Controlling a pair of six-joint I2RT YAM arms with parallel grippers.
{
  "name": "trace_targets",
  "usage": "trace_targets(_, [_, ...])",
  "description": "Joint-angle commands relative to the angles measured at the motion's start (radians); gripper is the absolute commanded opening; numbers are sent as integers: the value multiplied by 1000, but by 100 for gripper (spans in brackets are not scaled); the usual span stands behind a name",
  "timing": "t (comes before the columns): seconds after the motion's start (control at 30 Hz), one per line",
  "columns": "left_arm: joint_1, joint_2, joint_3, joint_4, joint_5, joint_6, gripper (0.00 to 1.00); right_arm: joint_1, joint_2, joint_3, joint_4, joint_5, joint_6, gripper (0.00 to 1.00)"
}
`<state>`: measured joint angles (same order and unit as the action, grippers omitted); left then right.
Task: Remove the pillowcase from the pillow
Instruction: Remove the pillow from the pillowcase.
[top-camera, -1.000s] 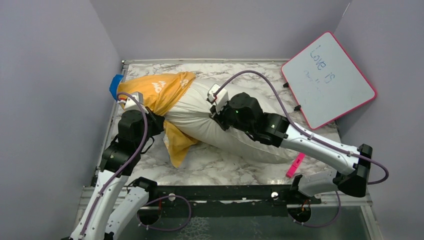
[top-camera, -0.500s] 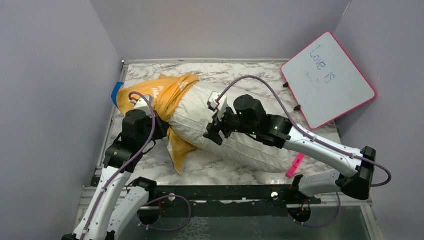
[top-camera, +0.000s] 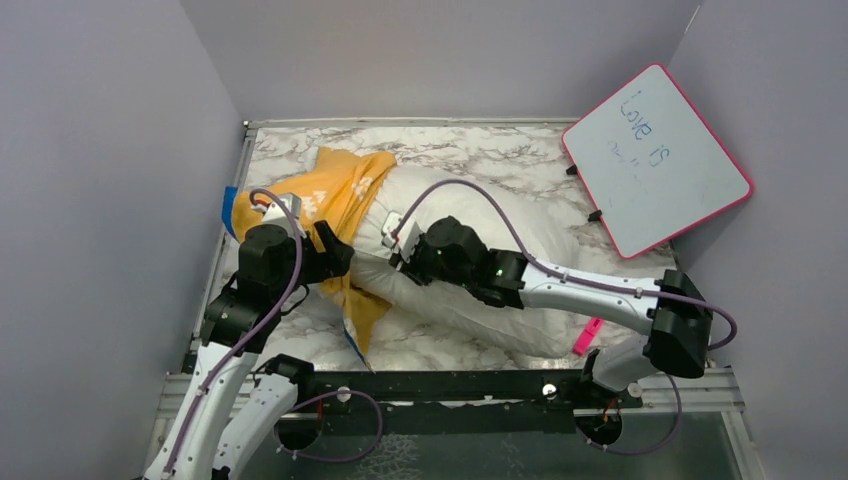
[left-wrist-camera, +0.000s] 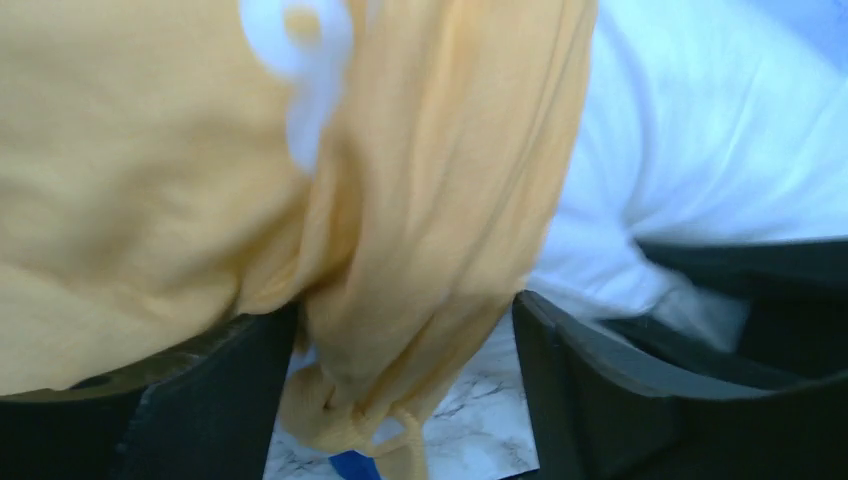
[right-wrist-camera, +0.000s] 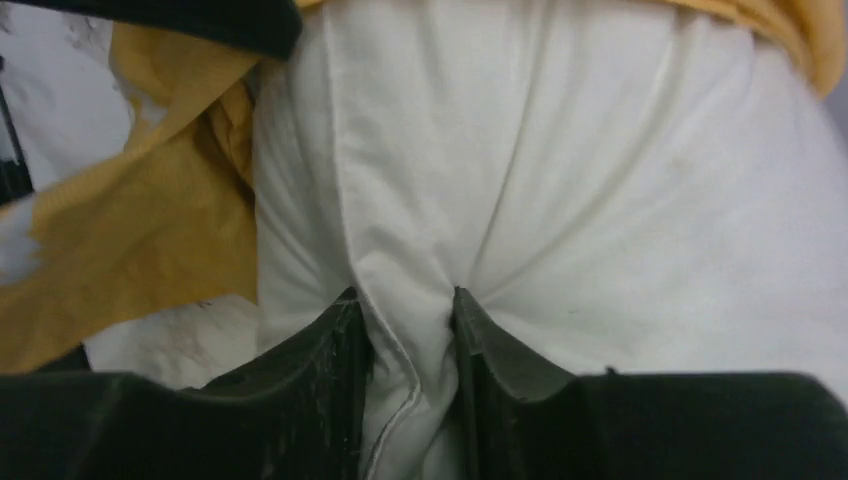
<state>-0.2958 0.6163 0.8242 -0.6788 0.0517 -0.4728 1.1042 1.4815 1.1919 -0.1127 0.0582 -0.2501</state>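
The pillowcase (top-camera: 345, 190) is thin orange cloth, the pillow (top-camera: 550, 225) matt wrinkled fabric, the tabletop (top-camera: 470, 148) perhaps smooth stone.

The left arm (top-camera: 235, 310) is standing up from its base at the near left, elbow bent and wrist pointing to the right. The left fingers (left-wrist-camera: 600, 390) are standing wide apart, clamping nothing. The right arm (top-camera: 590, 290) is lying low, stretched leftward from its base, wrist tipped down. The right fingers (right-wrist-camera: 315, 370) are pinching a fold of the pillow (right-wrist-camera: 600, 200) between them.
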Motion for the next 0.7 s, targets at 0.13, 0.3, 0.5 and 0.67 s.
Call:
trace_targets(0.13, [1,-7,245,-88,-326,131,99,-6,-8,-264,60,211,197,1])
trace_targets(0.3, [3,171,277,-152,-235,144,99,-6,-179,-425,103,213,343,1])
trace_targets(0.5, [2,349,226,-38,206,220,99,-6,-217,-472,90,111,412,1])
trace_targets(0.67, [3,429,214,-45,149,226,66,-6,-210,-491,36,111,467,1])
